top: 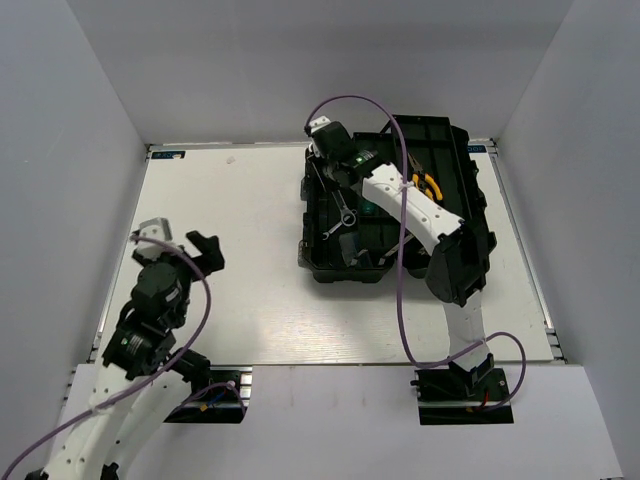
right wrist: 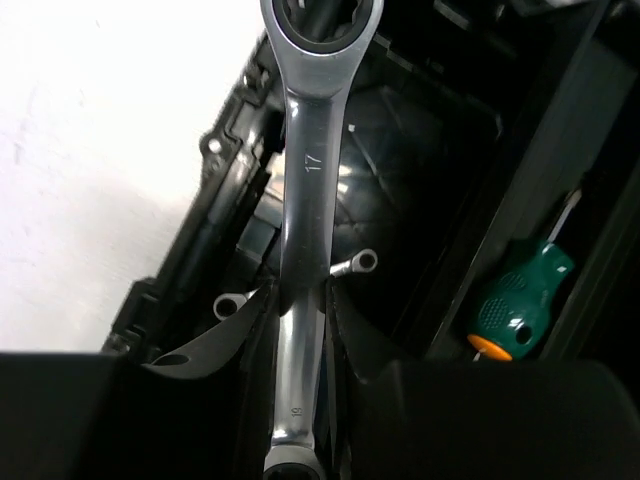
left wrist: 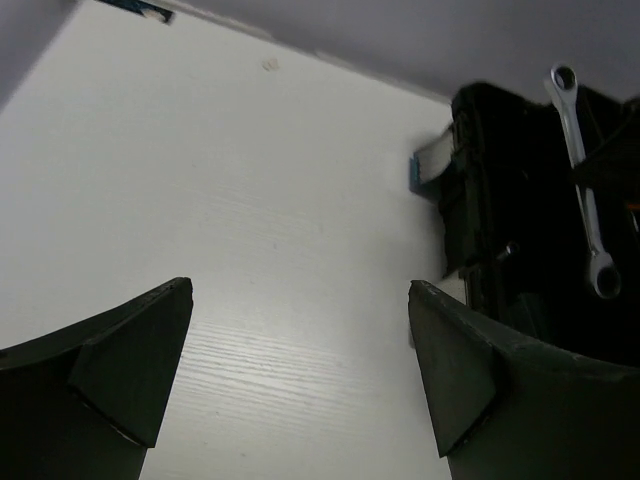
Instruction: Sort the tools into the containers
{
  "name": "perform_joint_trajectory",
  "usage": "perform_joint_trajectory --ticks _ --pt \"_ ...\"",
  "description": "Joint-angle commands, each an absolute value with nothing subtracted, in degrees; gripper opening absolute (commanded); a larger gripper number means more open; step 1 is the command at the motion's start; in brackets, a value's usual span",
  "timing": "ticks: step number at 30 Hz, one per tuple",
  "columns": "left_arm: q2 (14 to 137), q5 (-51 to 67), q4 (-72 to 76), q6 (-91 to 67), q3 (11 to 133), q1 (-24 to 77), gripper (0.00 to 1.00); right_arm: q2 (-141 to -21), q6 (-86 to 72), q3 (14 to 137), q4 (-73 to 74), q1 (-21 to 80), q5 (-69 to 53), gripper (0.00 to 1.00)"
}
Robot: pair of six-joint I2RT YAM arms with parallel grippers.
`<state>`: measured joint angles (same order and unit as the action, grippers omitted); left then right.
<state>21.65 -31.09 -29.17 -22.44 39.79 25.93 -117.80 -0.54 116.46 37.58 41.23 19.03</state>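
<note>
My right gripper (right wrist: 300, 300) is shut on a long silver wrench (right wrist: 305, 190), which hangs over the left compartment of the black toolbox (right wrist: 420, 180). A short wrench (right wrist: 355, 264) lies on the floor of that compartment, beneath the long one. A green-handled screwdriver (right wrist: 515, 300) rests in the compartment beside it. From above, the held wrench (top: 343, 208) slants over the toolbox (top: 470, 170), and yellow-handled pliers (top: 430, 185) lie further right. My left gripper (top: 180, 240) is open and holds nothing, over bare table far left of the box. In its own view the left gripper (left wrist: 300, 290) frames only white table.
The right arm (top: 420, 215) stretches across the toolbox, hiding much of the inside. A purple cable (top: 400, 290) loops from the right arm down to its base. Grey walls enclose the white table (top: 250, 200) on three sides.
</note>
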Motion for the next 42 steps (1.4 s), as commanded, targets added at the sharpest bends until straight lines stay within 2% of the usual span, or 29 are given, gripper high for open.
perform_joint_trajectory --ticks 1,3,4,6,7,8,10,15,16,19,20,23,26,31,32,33,35,36,38,39,42 --pt "29.07 -20.85 -25.59 -22.58 39.29 25.58 0.99 -116.28 -2.9 116.63 35.15 40.7 15.75 0.0" --pt "39.21 -15.66 -24.87 -24.16 41.3 25.58 0.99 -116.63 -2.72 116.81 35.77 40.52 14.68 0.0" --pt "43.2 -14.25 -25.74 -25.56 43.92 25.58 0.99 -116.72 -2.9 116.46 35.95 40.17 14.5 0.13" --pt "54.33 -10.91 -26.54 -26.89 47.44 25.58 0.99 -116.81 -2.73 116.46 36.3 39.9 13.36 0.27" --pt "57.45 -9.68 -26.54 -27.5 48.24 25.58 0.99 -116.63 -2.9 116.46 36.39 39.82 13.1 0.38" --pt "60.09 -6.62 -25.15 -28.03 48.86 25.58 0.99 -116.2 -2.9 116.28 36.73 39.29 11.7 0.42" --pt "65.8 -3.1 -20.77 -29.17 48.87 26.1 0.99 -115.06 -2.9 115.93 36.74 38.76 9.86 0.47" --pt "71.7 1.93 -13.1 -29.18 48.87 26.1 0.99 -112.06 -2.64 115.58 37.26 37.71 8.09 0.49" --pt "72.24 2.98 -12.23 -29.18 48.87 26.1 0.99 -111.63 -2.64 115.66 37.35 37.62 7.56 0.49" --pt "73.82 5.7 -8.62 -28.48 49.48 26.1 0.99 -109.17 -2.02 116.72 37.79 36.65 8.43 0.37" --pt "73.83 6.41 -7.66 -28.48 49.48 26.1 0.99 -107.77 -1.59 117.07 37.71 36.39 9.05 0.24" --pt "75.93 8.87 -4.49 -27.95 50.62 26.1 0.99 -104.25 1.65 117.86 35.78 34.37 16.86 0.0" --pt "79.17 11.07 -3.43 -27.42 52.29 26.1 0.99 -101.08 5.18 116.64 33.93 30.17 25.03 0.0" --pt "84.63 12.39 -2.38 -26.19 55.89 26.63 0.99 -98.18 3.43 115.06 38.92 14.96 22.34 0.0" --pt "85.33 12.91 -2.37 -26.19 55.9 26.63 0.99 -98.0 3.17 114.35 39.72 13.11 21.02 0.04" --pt "86.73 12.92 -2.37 -25.58 56.77 26.63 0.99 -97.21 3.08 113.13 41.38 8.05 17.79 0.16" --pt "88.06 12.92 -2.37 -24.97 58.35 26.63 0.99 -96.16 2.2 110.58 42.01 4.85 15.22 0.28" --pt "88.68 12.92 -2.37 -24.96 58.36 26.63 0.99 -95.89 2.2 109.78 42.27 1.44 13.9 0.4" --pt "90.61 12.92 -2.98 -24.35 60.38 26.63 0.99 -94.84 2.55 106.97 42.89 -4.11 8.89 0.47" --pt "91.22 12.92 -2.99 -24.35 61.16 26.63 0.99 -95.01 2.72 106.44 43.41 -5.26 6.61 0.55" --pt "92.81 12.39 -3.52 -23.82 62.48 26.63 0.99 -96.06 3.87 104.77 45.78 -9.84 0.62 0.58"
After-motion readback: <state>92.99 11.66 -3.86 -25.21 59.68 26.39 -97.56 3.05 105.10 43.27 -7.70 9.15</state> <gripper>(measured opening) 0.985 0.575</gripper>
